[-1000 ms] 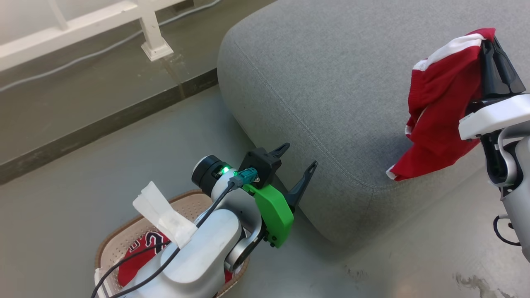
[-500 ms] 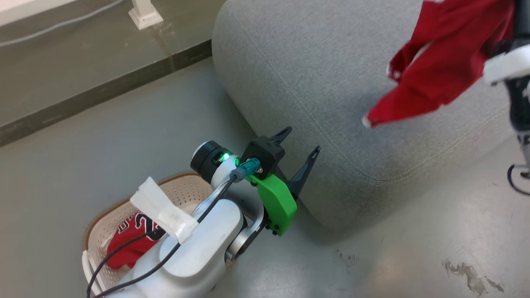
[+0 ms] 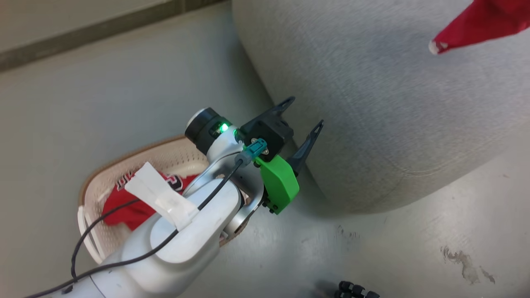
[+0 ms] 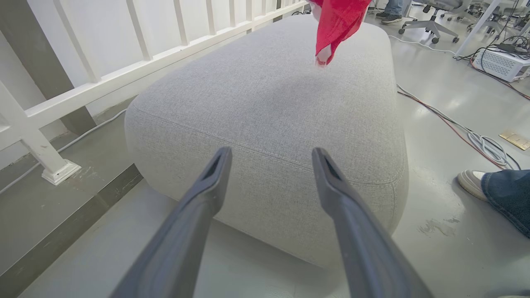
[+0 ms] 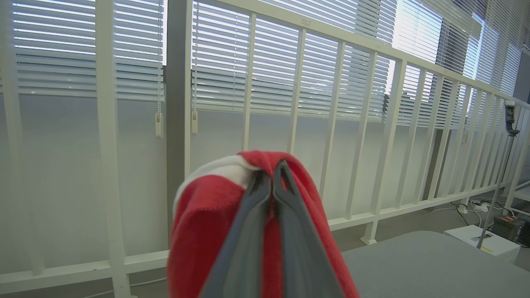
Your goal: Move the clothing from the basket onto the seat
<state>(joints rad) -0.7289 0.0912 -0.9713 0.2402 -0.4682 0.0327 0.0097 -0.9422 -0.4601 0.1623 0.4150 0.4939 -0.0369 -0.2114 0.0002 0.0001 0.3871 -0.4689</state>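
The right hand [image 5: 272,169] pinched the shorts [image 5: 198,219], which hung above the seat [image 3: 393,103]. It seemed best to lower them until cloth met the seat, then let go. The left hand [image 3: 305,112] was spread and empty. The jersey [image 3: 124,217] lay in the basket [image 3: 157,155].

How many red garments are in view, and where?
2. The shorts hang from the right gripper above the seat; the jersey lies in the basket, partly hidden.
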